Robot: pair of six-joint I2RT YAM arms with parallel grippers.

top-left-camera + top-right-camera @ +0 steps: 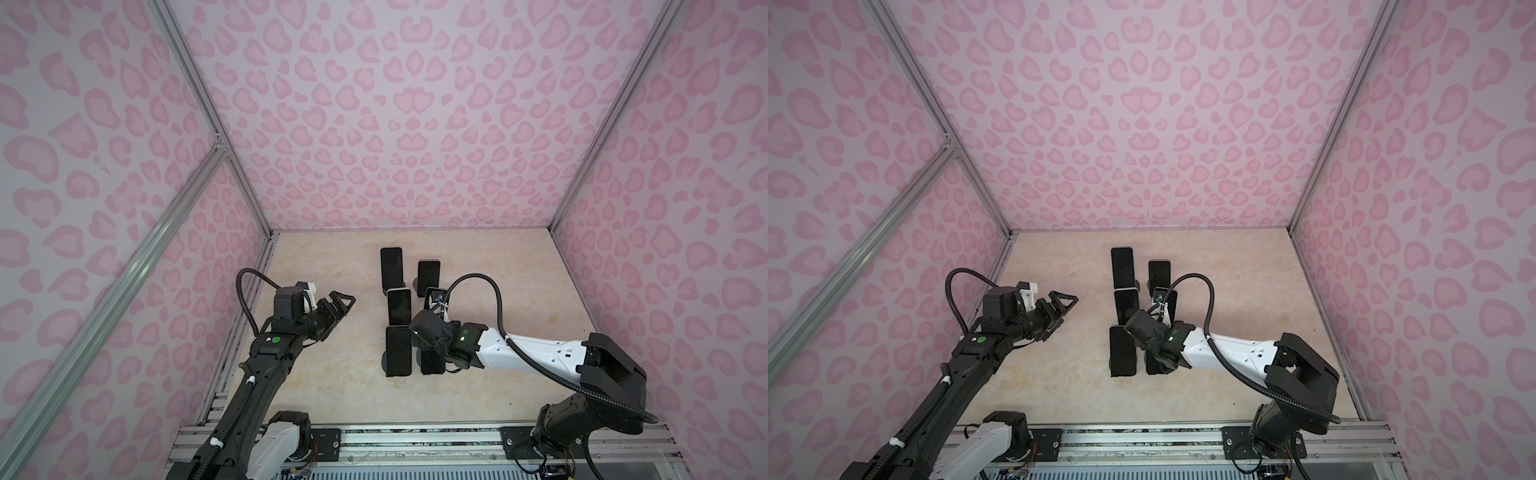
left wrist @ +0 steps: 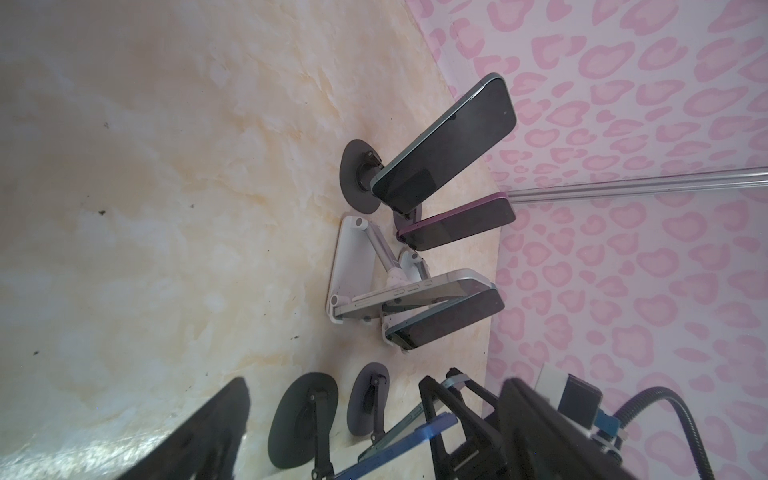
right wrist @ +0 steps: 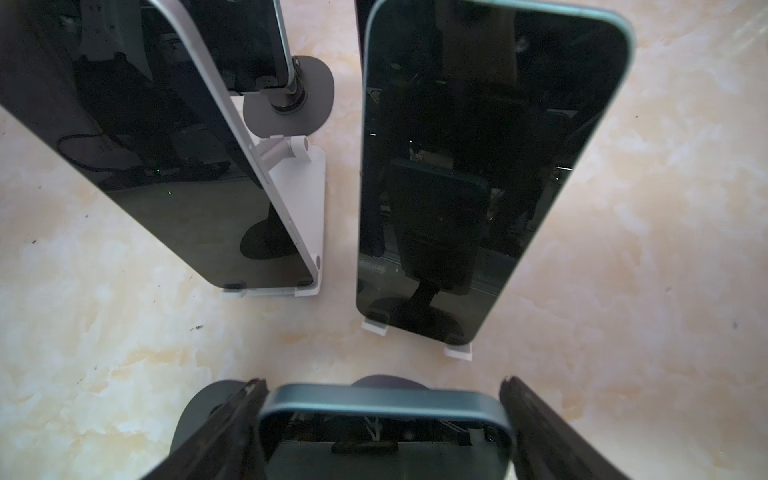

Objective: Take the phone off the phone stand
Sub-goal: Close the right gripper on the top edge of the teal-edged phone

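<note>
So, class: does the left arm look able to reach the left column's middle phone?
Probably yes: the left gripper hovers open beside that middle phone, only bare table between; the right gripper straddles the other column's near phone.

There are six phones (image 1: 391, 268), six stands (image 2: 359, 176), four dark round-based and two white, and two arms (image 1: 540, 353)

The left arm (image 1: 266, 374) is black, with a round green dot (image 1: 274, 340) near its wrist and white ties (image 1: 250, 380) holding a ribbed hose. The right arm (image 1: 536, 353) has a white forearm shell, black joints, and a looping black ribbed cable (image 1: 498, 303).
</note>
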